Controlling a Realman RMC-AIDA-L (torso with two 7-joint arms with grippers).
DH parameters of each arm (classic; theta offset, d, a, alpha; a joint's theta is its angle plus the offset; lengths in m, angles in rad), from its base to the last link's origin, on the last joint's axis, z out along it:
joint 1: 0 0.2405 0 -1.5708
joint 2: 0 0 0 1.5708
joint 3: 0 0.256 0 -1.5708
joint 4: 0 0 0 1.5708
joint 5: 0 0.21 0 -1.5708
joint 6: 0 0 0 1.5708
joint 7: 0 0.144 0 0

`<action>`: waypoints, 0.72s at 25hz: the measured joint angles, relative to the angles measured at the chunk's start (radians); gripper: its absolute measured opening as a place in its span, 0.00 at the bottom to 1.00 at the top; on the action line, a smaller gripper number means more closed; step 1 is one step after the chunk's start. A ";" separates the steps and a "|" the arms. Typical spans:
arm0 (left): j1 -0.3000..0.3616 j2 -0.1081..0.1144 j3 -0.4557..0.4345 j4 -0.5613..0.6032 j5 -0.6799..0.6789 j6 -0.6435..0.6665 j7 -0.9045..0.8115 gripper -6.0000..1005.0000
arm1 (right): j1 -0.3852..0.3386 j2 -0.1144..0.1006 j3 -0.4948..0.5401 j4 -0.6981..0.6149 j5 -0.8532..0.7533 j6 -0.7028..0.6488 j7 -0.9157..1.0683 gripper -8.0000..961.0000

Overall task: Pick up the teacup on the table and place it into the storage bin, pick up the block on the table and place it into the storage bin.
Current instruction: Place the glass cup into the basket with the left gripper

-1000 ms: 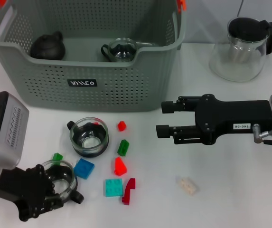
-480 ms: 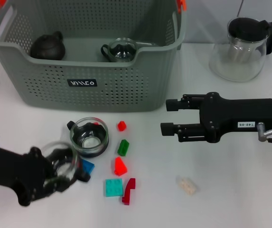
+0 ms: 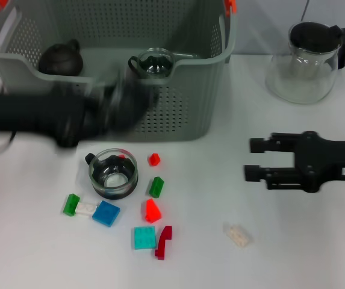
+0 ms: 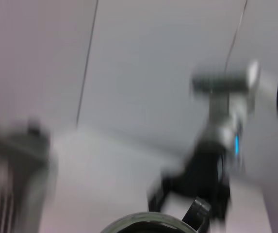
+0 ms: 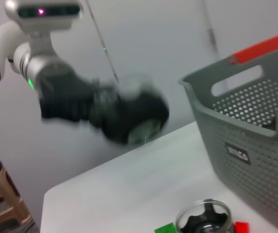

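Observation:
The grey-green storage bin point(image 3: 178, 114) stands at the back left, also seen in the right wrist view point(image 5: 255, 126). My left gripper point(image 3: 127, 108) is a motion-blurred shape in front of the bin's front wall, shut on a glass teacup whose rim point(image 4: 143, 224) shows in the left wrist view. A second glass teacup point(image 3: 113, 173) sits on the table below it. Several blocks lie around it: green point(image 3: 156, 186), red point(image 3: 152, 211), blue point(image 3: 106, 213), teal point(image 3: 144, 237). My right gripper point(image 3: 256, 158) hovers open over the table at the right, holding nothing.
Inside the bin sit a dark teapot point(image 3: 60, 58) and a glass cup point(image 3: 153, 63). A glass pitcher with a black lid point(image 3: 307, 54) stands at the back right. A pale clear block point(image 3: 237, 234) lies alone at the front right.
My left gripper has lifted the teacup from the front left of the table and swung it up toward the bin. The right arm has drawn back to the right.

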 joint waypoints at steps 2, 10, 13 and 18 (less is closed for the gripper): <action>-0.046 0.006 -0.001 0.004 -0.036 -0.067 -0.049 0.07 | -0.019 -0.010 0.031 0.000 0.000 -0.021 -0.003 0.79; -0.242 0.097 0.197 -0.107 0.052 -0.569 -0.303 0.06 | -0.051 -0.042 0.100 -0.003 -0.004 -0.075 -0.001 0.79; -0.303 0.131 0.306 -0.202 0.181 -0.761 -0.411 0.06 | -0.052 -0.046 0.104 -0.002 -0.010 -0.082 0.000 0.79; -0.401 0.156 0.341 -0.397 0.363 -0.956 -0.484 0.06 | -0.049 -0.043 0.106 -0.002 -0.028 -0.091 0.001 0.79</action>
